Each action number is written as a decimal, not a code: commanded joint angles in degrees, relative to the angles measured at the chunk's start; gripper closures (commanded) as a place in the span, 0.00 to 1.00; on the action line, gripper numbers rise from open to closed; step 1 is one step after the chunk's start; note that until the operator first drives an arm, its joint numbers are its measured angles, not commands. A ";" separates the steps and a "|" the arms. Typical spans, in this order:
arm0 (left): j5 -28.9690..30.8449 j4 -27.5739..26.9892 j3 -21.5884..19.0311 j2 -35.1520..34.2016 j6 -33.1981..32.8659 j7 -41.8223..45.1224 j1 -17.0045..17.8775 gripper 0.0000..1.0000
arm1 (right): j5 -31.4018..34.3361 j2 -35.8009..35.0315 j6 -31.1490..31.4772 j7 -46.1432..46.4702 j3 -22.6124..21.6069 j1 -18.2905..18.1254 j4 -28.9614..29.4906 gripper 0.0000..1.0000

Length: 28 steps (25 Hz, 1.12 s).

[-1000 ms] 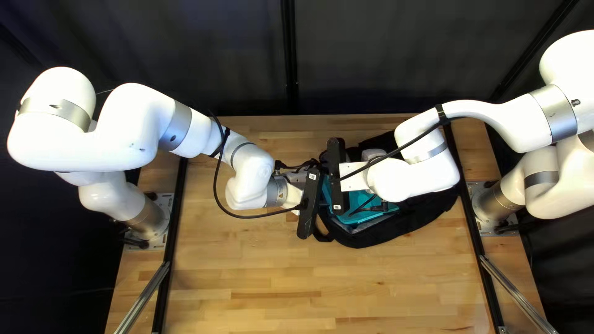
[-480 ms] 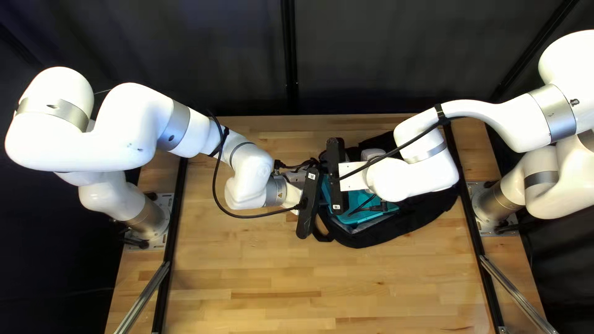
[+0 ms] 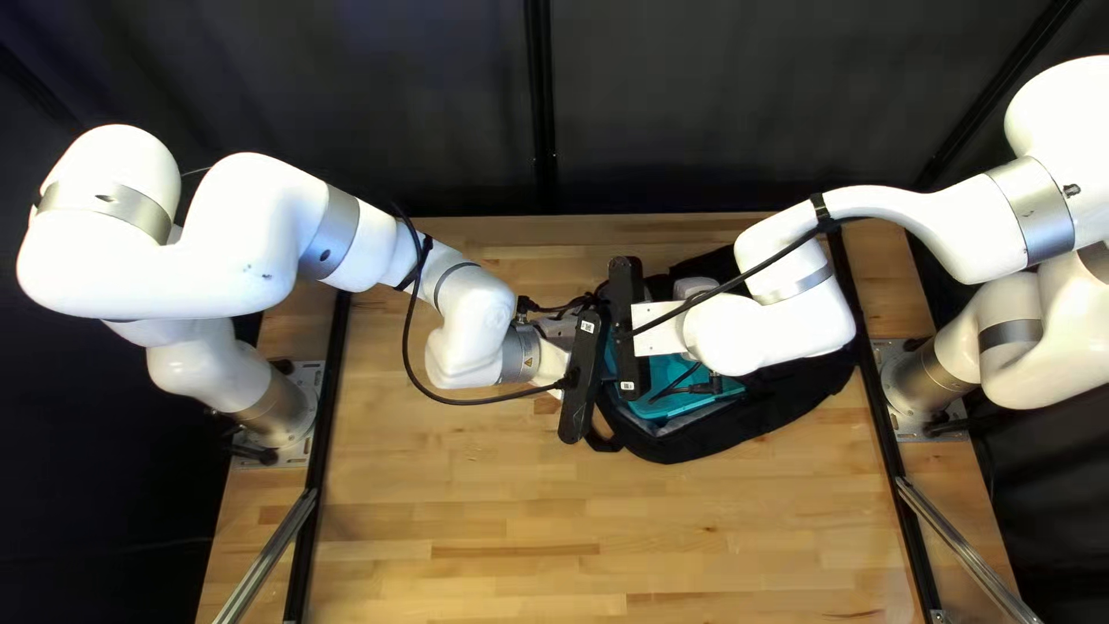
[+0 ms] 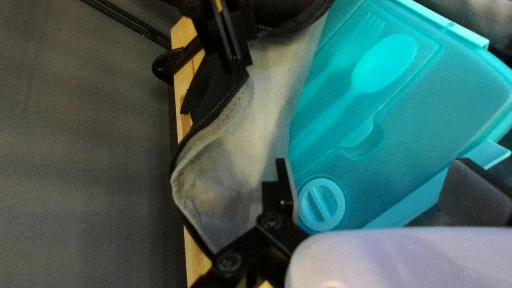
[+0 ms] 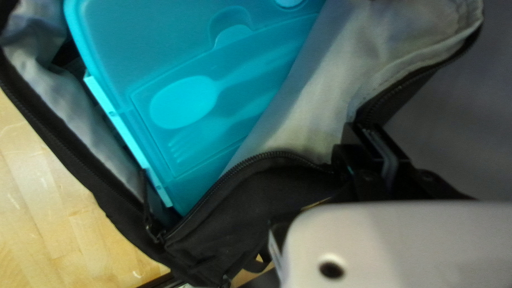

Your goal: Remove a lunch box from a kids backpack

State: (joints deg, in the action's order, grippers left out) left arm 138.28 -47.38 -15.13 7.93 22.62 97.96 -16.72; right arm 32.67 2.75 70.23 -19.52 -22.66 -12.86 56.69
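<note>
Grabbing step, I think: the right claw [image 5: 365, 130] pinches the backpack [image 5: 250, 197]. The open left claw [image 4: 373, 165] should squeeze the lunch box [image 4: 426, 128] inside, toward 3 o'clock in the top left view, then lift.

Pale wooden table [image 3: 578, 578], plank-patterned. Black strips [image 3: 321, 439] run near to far, left and right. Silver bars [image 3: 266, 558] slant at near left, near right. Dark curtain [image 3: 404, 116] beyond, black upright [image 3: 541, 104] mid-span.
</note>
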 commanded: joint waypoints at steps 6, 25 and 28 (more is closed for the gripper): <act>0.28 1.20 -0.34 0.05 0.55 1.29 0.18 0.00 | 0.04 -0.18 -0.05 0.02 0.03 -0.03 0.11 1.00; 12.88 -1.92 -1.17 2.49 -7.01 10.19 -3.29 0.00 | -0.01 -0.16 0.04 0.03 0.00 -0.01 0.13 1.00; 14.26 -2.57 -1.25 2.69 -7.71 10.69 -3.72 0.01 | -0.01 -0.07 -0.10 0.08 0.03 -0.02 -0.08 1.00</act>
State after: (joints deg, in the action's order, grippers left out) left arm 151.68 -49.54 -16.29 10.45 15.38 108.26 -20.15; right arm 32.66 2.62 70.21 -19.48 -22.65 -12.87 56.73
